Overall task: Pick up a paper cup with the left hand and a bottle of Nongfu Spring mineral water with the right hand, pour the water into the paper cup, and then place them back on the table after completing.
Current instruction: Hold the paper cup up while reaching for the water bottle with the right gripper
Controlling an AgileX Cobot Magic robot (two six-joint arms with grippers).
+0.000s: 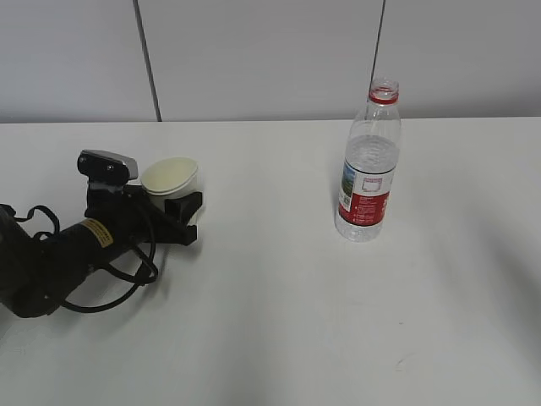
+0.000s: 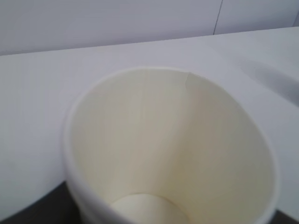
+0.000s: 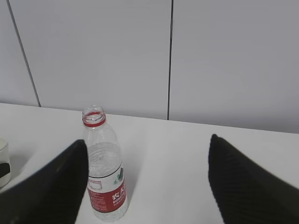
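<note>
A cream-white paper cup (image 1: 169,176) stands upright and empty on the white table (image 1: 279,304) at the left. My left gripper (image 1: 179,205) lies low on the table around the cup's lower wall, its black fingers (image 1: 193,203) against the cup. In the left wrist view the cup's inside (image 2: 173,149) fills the frame. The uncapped Nongfu Spring bottle (image 1: 369,169), with a red label and clear water (image 1: 368,156) inside, stands to the right of centre. My right gripper (image 3: 149,186) is open and short of the bottle (image 3: 105,182), which stands beyond its left finger (image 3: 51,186).
A grey panelled wall (image 1: 270,51) rises behind the table's far edge. Loose black cables (image 1: 110,296) loop beside the left arm. In the right wrist view the cup's edge (image 3: 3,161) shows at the far left.
</note>
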